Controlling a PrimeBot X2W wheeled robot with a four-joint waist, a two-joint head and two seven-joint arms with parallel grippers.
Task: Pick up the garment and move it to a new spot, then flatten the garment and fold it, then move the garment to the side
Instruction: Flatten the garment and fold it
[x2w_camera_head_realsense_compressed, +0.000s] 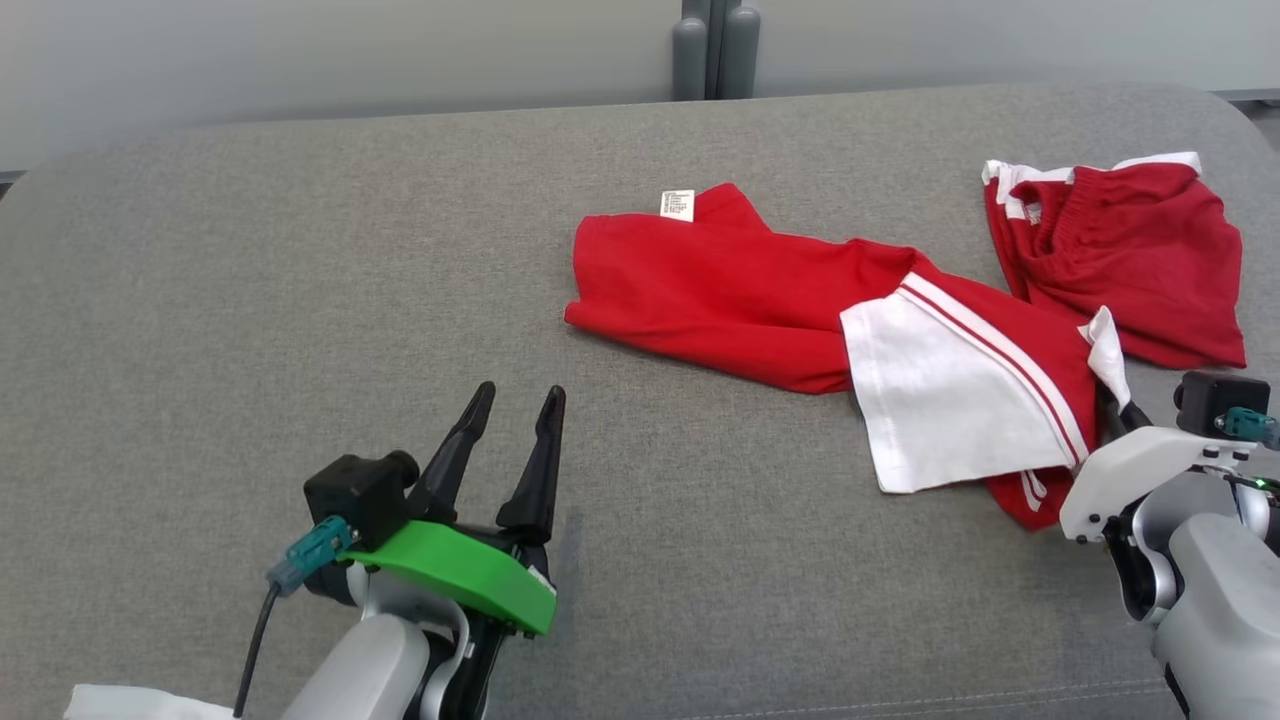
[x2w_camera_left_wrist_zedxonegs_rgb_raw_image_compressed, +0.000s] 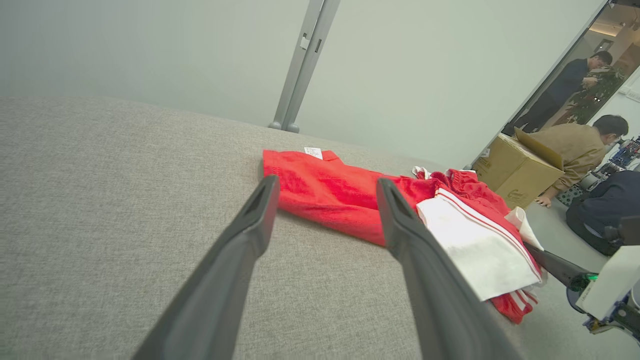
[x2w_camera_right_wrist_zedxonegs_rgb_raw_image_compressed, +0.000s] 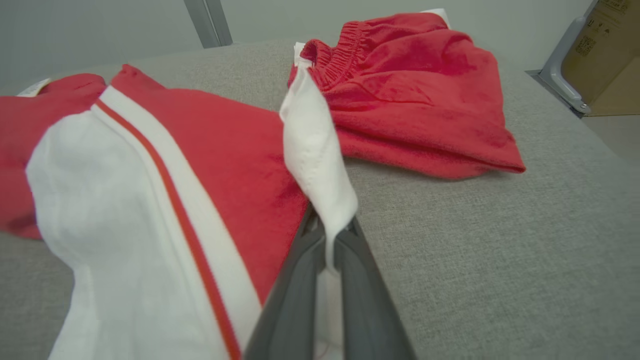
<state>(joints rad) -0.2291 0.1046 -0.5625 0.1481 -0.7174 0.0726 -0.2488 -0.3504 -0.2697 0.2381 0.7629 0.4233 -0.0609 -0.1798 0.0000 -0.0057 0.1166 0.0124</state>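
Observation:
A crumpled red garment (x2w_camera_head_realsense_compressed: 720, 290) with a white panel (x2w_camera_head_realsense_compressed: 940, 400) and white stripes lies across the right half of the grey cushioned surface (x2w_camera_head_realsense_compressed: 300, 250). A separate elastic-waisted red garment lies folded at the far right. My right gripper (x2w_camera_head_realsense_compressed: 1112, 410) is at the striped garment's right edge, shut on a white flap (x2w_camera_right_wrist_zedxonegs_rgb_raw_image_compressed: 315, 150) that rises from between its fingers (x2w_camera_right_wrist_zedxonegs_rgb_raw_image_compressed: 360, 280). My left gripper (x2w_camera_head_realsense_compressed: 520, 395) stands open at the lower left, above bare fabric, well apart from the garment (x2w_camera_left_wrist_zedxonegs_rgb_raw_image_compressed: 325, 190). Seen from the left wrist, the red cloth lies beyond its fingertips (x2w_camera_left_wrist_zedxonegs_rgb_raw_image_compressed: 262, 200).
A grey metal post (x2w_camera_head_realsense_compressed: 715, 50) stands behind the surface against a pale wall. A cardboard box (x2w_camera_left_wrist_zedxonegs_rgb_raw_image_compressed: 515, 170) and two people (x2w_camera_left_wrist_zedxonegs_rgb_raw_image_compressed: 575, 145) are off to the right on the floor. A white cloth (x2w_camera_head_realsense_compressed: 130, 703) shows at the lower left corner.

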